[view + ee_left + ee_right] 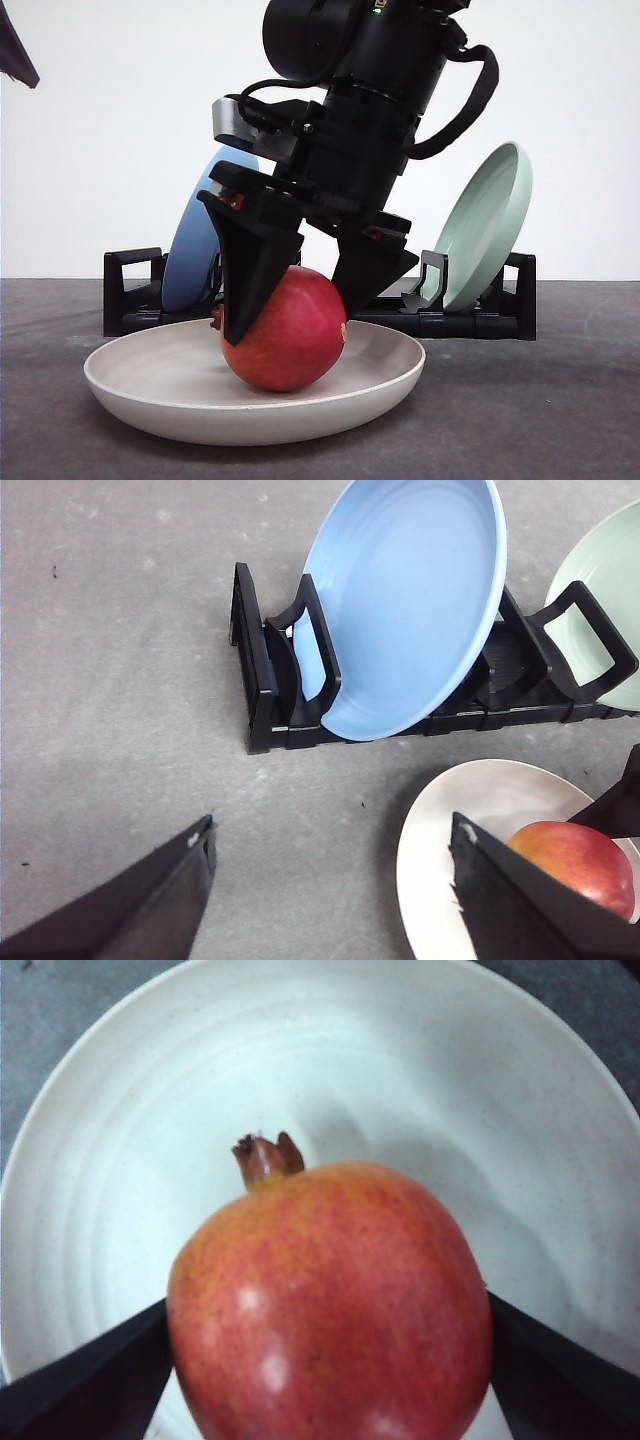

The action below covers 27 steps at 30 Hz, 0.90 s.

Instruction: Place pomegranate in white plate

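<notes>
The red pomegranate (pixel 295 335) (pixel 575 860) (pixel 330 1300) rests in the middle of the white plate (pixel 150 395) (pixel 470 800) (pixel 150 1110), which lies flat on the grey table near the front. My right gripper (pixel 290 320) (pixel 328 1305) comes down from above, its black fingers pressed against both sides of the fruit. The fruit's brown nub points away from the wrist camera. My left gripper (pixel 330 910) hovers open over bare table to the left of the plate, nothing between its fingers.
Behind the white plate a black rack (pixel 130 295) (pixel 265 690) holds a blue plate (pixel 190 250) (pixel 410 600) on edge at the left and a pale green plate (pixel 485 225) (pixel 600 590) at the right. Grey table extends on all sides.
</notes>
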Each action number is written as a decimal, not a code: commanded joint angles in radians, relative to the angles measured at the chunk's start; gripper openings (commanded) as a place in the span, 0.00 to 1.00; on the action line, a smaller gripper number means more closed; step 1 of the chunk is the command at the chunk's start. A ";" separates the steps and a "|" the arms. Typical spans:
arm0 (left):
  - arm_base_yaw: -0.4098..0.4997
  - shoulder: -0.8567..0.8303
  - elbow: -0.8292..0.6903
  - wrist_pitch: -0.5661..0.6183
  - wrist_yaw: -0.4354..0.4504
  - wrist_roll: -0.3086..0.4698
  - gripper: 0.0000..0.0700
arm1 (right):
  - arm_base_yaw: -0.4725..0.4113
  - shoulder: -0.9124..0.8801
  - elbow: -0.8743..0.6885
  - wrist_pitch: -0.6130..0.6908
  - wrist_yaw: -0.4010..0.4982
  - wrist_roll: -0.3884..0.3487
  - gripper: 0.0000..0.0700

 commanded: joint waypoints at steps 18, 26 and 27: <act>-0.002 0.005 0.006 0.011 -0.006 0.006 0.62 | -0.018 -0.157 -0.028 0.131 -0.002 -0.057 0.98; -0.002 0.005 0.006 0.010 -0.006 0.006 0.62 | -0.074 -0.385 -0.181 0.261 -0.002 -0.055 0.97; -0.002 0.005 0.006 0.009 -0.006 0.006 0.62 | -0.085 -0.414 -0.202 0.268 -0.002 -0.053 0.97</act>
